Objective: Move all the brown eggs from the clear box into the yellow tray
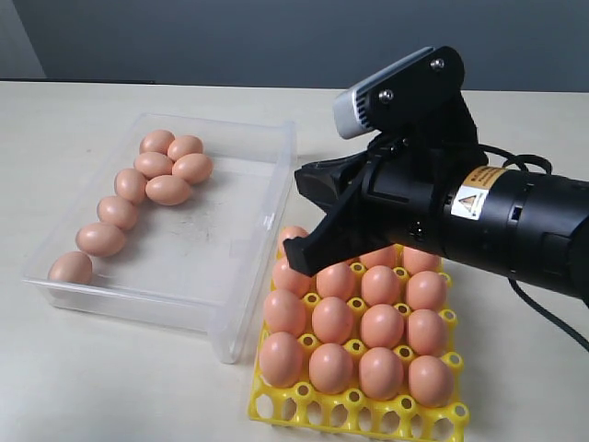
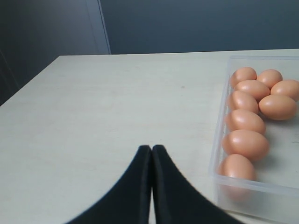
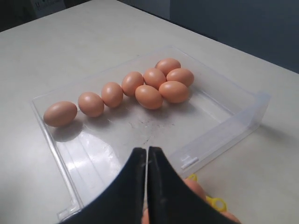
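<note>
Beige tbl (image 1: 92,368) (matte), dk grey wall (image 1: 230,37) behind

An outside camera looks down on the table (image 1: 92,387) from close by. My left wrist camera skims low across it, while my right wrist camera (image 1: 382,99) looks out across it at a shallow slant. All three share the clear box (image 1: 235,322).

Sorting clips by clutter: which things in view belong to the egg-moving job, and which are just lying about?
Job: brown eggs, clear box, yellow tray, right gripper.
Just there: table; left gripper, fingers shut, outside the box. No loose clutter visible.
</note>
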Robot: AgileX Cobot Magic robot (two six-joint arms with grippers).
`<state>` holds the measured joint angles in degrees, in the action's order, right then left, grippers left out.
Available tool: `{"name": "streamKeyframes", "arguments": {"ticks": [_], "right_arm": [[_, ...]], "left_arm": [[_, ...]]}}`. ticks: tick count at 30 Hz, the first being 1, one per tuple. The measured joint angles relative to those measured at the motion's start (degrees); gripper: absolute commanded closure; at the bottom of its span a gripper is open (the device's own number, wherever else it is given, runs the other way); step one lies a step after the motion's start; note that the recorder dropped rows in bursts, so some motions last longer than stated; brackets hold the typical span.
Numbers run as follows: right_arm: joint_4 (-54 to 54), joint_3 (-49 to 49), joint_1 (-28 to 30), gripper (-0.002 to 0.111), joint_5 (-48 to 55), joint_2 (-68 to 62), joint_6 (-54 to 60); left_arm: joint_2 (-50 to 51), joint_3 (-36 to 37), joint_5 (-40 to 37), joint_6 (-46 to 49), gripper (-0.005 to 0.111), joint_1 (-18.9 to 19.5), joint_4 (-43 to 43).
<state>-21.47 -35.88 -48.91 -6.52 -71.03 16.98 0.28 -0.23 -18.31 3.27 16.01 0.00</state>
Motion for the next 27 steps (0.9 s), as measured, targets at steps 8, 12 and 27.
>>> {"name": "streamKeyframes", "arguments": {"ticks": [8, 12, 27], "right_arm": [[0.0, 0.0, 0.0, 0.106, 0.8, 0.0, -0.1], [-0.1, 0.0, 2.0, 0.106, 1.4, 0.0, -0.1], [-1.2, 2.3, 21.3, 0.106, 12.9, 14.3, -0.1]], "left_arm": [[0.0, 0.0, 0.0, 0.0, 0.106, 0.0, 0.0], [0.0, 0.0, 0.0, 0.0, 0.106, 0.0, 0.0], [0.0, 0.0, 0.0, 0.0, 0.106, 0.0, 0.0]]}}
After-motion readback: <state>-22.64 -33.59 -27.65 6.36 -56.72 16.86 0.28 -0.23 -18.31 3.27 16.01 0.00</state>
